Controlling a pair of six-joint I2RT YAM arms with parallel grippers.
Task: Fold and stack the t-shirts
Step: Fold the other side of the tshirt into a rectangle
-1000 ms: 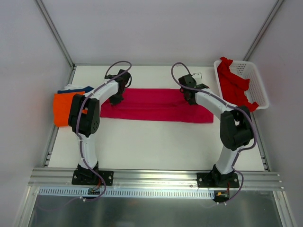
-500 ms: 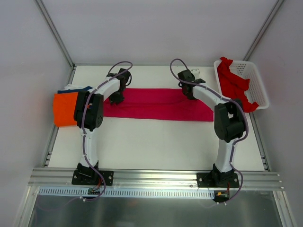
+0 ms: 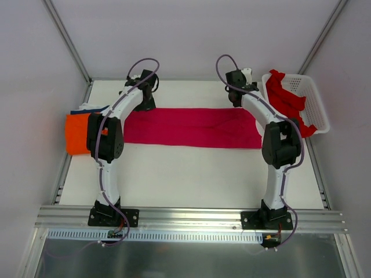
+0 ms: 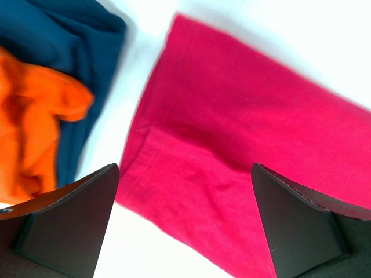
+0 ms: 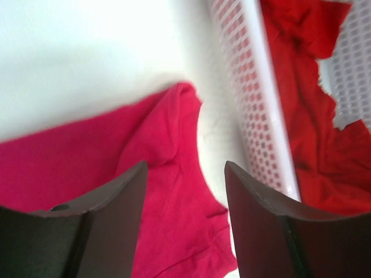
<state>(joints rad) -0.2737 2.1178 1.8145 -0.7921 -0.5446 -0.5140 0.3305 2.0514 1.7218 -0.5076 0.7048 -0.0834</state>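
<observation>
While both arms reach toward the far half of the table [image 3: 191, 174], the magenta t-shirt [image 3: 191, 127] lies flat on it as one long band, running from 9 o'clock to 3 o'clock across the middle of the top view. The left gripper [image 3: 146, 103] is over the band's far corner at the 9 o'clock end. Its wrist view shows the jaws spread wide with nothing between them, and the shirt's stitched end lies below the gap. Whether the tips touch the cloth cannot be told. Just beyond that end, toward 9 o'clock, the orange t-shirt [image 3: 78, 134] sits folded near the table's edge, overlapping the navy t-shirt [image 3: 88, 108], which peeks out on its far side. The right gripper [image 3: 235, 97] is over the band's far corner at the 3 o'clock end, jaws likewise parted and holding nothing. Beside that corner, at 2 o'clock on the table, stands the white lattice basket [image 3: 317, 101]. The red t-shirt [image 3: 285, 104] lies crumpled inside it and drapes over its rim.
</observation>
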